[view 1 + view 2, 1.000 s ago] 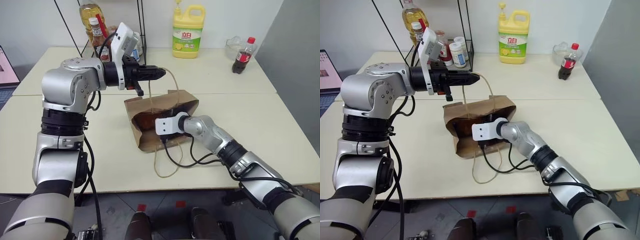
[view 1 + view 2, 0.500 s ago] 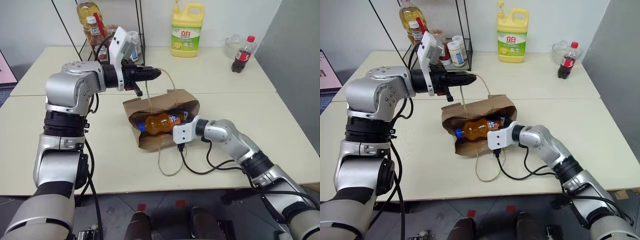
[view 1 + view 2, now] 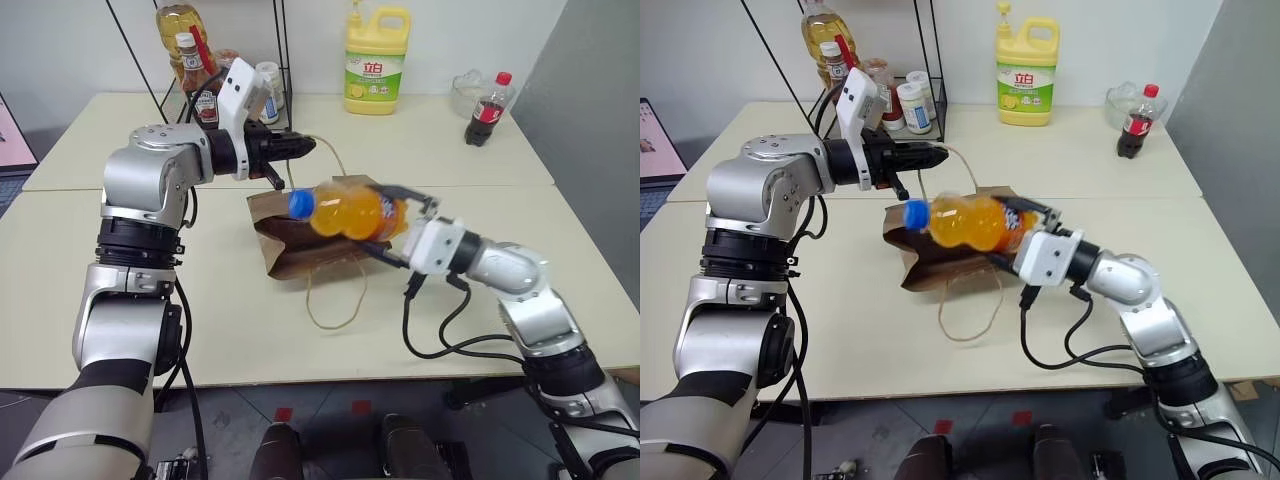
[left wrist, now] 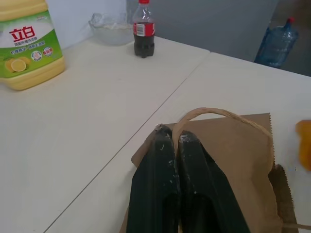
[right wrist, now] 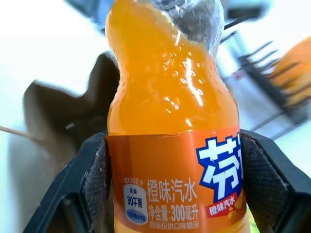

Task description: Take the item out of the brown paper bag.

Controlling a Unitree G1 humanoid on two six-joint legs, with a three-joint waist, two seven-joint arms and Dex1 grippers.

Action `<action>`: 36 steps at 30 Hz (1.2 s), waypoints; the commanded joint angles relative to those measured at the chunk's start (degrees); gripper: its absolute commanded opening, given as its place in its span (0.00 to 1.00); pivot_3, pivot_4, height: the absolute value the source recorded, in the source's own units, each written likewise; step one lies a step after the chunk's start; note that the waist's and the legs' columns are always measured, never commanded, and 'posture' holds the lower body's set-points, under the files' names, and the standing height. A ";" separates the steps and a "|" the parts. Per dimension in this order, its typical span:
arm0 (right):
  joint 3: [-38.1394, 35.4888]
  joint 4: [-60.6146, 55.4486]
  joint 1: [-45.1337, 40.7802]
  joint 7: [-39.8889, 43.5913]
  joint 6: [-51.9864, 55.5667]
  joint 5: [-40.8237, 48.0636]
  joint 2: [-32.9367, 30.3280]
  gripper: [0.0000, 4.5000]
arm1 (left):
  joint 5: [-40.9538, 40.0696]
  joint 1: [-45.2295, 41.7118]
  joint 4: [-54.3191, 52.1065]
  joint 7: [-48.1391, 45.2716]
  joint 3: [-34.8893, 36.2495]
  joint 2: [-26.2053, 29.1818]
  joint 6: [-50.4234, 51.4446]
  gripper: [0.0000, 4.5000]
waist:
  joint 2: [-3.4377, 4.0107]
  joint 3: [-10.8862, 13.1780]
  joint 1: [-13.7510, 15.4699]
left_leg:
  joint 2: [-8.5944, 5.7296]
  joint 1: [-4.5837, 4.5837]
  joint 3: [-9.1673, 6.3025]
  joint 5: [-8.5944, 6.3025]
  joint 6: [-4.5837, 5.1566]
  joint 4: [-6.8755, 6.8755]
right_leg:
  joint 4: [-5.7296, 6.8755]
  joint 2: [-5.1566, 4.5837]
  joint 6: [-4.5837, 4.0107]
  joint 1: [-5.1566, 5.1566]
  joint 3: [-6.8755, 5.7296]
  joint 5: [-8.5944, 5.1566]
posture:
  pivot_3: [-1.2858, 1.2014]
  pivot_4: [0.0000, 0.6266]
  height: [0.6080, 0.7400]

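Orange bottle (image 3: 352, 211) with blue cap, clamped by its labelled end between the fingers of the right gripper (image 3: 400, 215), lying sideways in the air at frame centre, above the brown paper bag (image 3: 290, 250) and fully outside it. Left gripper (image 3: 303, 146), upper left of centre, pressed together on one thin loop handle (image 4: 218, 114). Second handle (image 3: 335, 300) lying loose on the table (image 3: 480, 290) below the bag.

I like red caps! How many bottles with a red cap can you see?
2. The cola bottle stands at the table's far right corner. A sauce bottle stands by the wire rack at the far left. More may hide behind the rack.
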 commanded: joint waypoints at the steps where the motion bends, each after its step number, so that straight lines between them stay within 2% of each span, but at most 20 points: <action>1: -7.72 -4.15 -1.18 -4.84 7.99 1.02 -0.54 0.72 | 0.21 -1.13 -1.06 0.08 0.61 0.10 -1.20 0.00 | 0.00 0.00 0.05 | 0.00 0.00 0.00 0.00 0.00 0.00 | 0.00 0.00 0.00 0.00 0.00 0.00 | 0.52 0.24 1.00; 5: -11.82 -1.96 -2.30 -8.48 14.01 -1.89 -2.20 0.72 | 0.48 -1.04 -0.85 -0.20 0.61 0.14 -1.40 0.00 | 0.00 0.00 0.13 | 0.00 0.00 0.00 0.00 0.00 0.01 | 0.01 0.00 0.00 0.01 0.00 0.00 | 0.52 0.24 1.00; 7: -13.09 2.54 -2.23 -9.69 16.35 -5.77 -5.78 0.72 | 0.72 -1.39 -0.26 -0.34 0.53 0.19 -1.67 0.00 | 0.03 0.02 0.13 | 0.00 0.00 0.01 0.00 0.00 0.01 | 0.01 0.00 0.00 0.00 0.00 0.00 | 0.52 0.24 1.00; 11: -10.23 11.78 0.16 -5.29 16.97 -10.69 -14.85 0.72 | 0.99 -1.01 -0.42 -0.77 0.16 0.08 -2.12 0.00 | 0.04 0.02 0.83 | -0.04 -0.02 0.03 -0.02 0.03 0.01 | -0.04 -0.02 0.00 0.00 0.02 0.00 | 0.52 0.24 1.00; 15: -6.57 19.43 -0.99 1.39 15.86 -10.92 -19.10 0.72 | 1.09 -0.81 -0.75 -1.05 -0.03 -0.20 -2.22 0.00 | 0.10 0.06 0.62 | -0.04 -0.01 0.08 -0.02 0.04 0.00 | -0.05 -0.02 -0.01 -0.01 0.06 0.00 | 0.52 0.24 1.00; 24: -1.52 22.88 -5.57 13.04 23.07 -8.93 -19.30 0.72 | 1.38 -0.73 -1.42 -1.24 0.19 -0.44 -1.67 0.00 | 0.25 0.15 -0.48 | -0.04 0.00 0.09 -0.01 0.02 0.01 | -0.03 -0.02 0.00 -0.02 0.08 0.00 | 0.52 0.24 1.00; 29: 0.82 24.64 -6.31 15.18 23.89 -10.13 -18.93 0.72 | 1.19 -0.40 -2.52 -1.38 0.16 -0.41 -1.27 0.00 | 0.25 0.15 -0.27 | -0.04 0.00 0.09 0.00 0.01 0.03 | -0.04 -0.02 0.00 -0.01 0.07 0.00 | 0.52 0.24 1.00; 31: 1.50 25.51 -6.60 15.03 22.94 -10.94 -19.19 0.88 | 1.16 -0.35 -2.73 -1.37 0.24 -0.29 -1.10 0.00 | 0.25 0.15 -0.23 | -0.04 -0.01 0.09 0.00 0.01 0.04 | -0.04 -0.02 0.00 -0.01 0.08 0.00 | 0.52 0.24 1.00; 33: 1.66 26.30 -6.93 14.71 22.60 -11.06 -18.94 1.00 | 1.20 -0.42 -2.56 -1.26 0.36 -0.25 -1.09 0.00 | 0.24 0.15 -0.19 | -0.04 -0.01 0.09 0.00 0.01 0.05 | -0.03 -0.03 0.00 0.00 0.07 0.00 | 0.52 0.24 1.00; 36: 1.91 26.87 -6.97 14.33 22.29 -11.24 -18.53 1.00 | 1.22 -0.33 -2.57 -1.10 0.45 -0.25 -1.16 0.00 | 0.24 0.15 -0.19 | -0.04 0.00 0.09 0.00 0.01 0.05 | -0.03 -0.03 0.00 0.00 0.07 0.00 | 0.52 0.24 1.00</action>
